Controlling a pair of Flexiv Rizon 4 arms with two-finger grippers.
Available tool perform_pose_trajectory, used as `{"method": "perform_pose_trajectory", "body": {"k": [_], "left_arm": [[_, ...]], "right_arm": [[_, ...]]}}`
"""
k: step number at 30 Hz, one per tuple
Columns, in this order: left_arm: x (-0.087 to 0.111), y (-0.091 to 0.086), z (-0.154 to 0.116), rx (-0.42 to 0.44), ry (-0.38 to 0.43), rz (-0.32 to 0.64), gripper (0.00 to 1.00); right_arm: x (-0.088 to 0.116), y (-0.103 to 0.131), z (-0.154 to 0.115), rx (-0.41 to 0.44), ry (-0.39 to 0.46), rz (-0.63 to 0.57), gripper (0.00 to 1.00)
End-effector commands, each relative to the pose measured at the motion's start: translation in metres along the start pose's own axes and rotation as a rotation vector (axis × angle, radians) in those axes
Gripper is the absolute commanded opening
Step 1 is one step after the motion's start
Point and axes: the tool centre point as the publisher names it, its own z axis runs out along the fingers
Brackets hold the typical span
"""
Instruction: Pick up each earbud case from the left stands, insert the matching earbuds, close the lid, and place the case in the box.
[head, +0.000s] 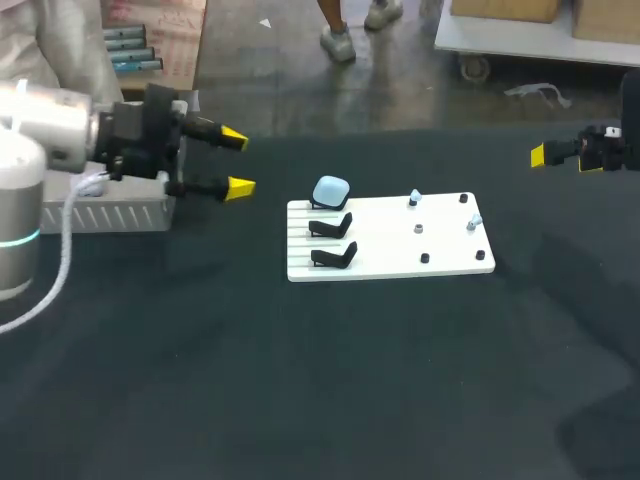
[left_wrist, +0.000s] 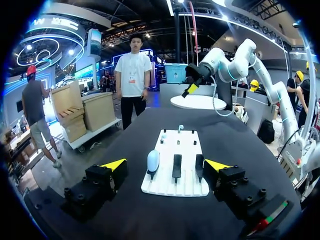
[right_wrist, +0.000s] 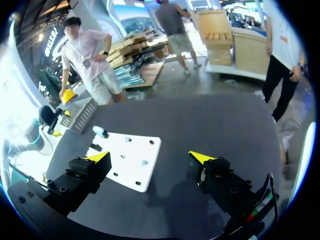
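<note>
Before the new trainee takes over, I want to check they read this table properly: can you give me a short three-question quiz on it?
1. True or false: each of the three black stands holds an earbud case.
2. What is between the fingers of the left tool? A) the case B) an earbud C) nothing
3. Fill in: the stands sit on a ___ board.
Key: 1 false, only the far stand in the head view holds the light blue case; 2 C, the tool is open and empty; 3 white.
</note>
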Motion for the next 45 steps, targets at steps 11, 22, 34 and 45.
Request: {"method": "perform_pose_trajectory", "body": {"k": [11,22,34,45], "left_arm": [[0.007,0.005,0.064,0.077,0.038,-0.01,1.0],[0.009,0.001,0.066,0.001,0.056,-0.034,1.0],[0.019,0.003,0.074,-0.004,0.041,-0.046,1.0],[0.033,0.01,0.086,0.01,0.024,-0.056,1.0]], "right_arm": [[0.0,-0.001,0.0,-0.003,-0.001,-0.001,1.0],[0.0,-0.001,0.0,-0.003,-0.001,-0.001,1.0],[0.0,-0.001,0.0,-0.003,-0.001,-0.001,1.0],[0.0,-0.001,0.0,-0.003,-0.001,-0.001,1.0]]}}
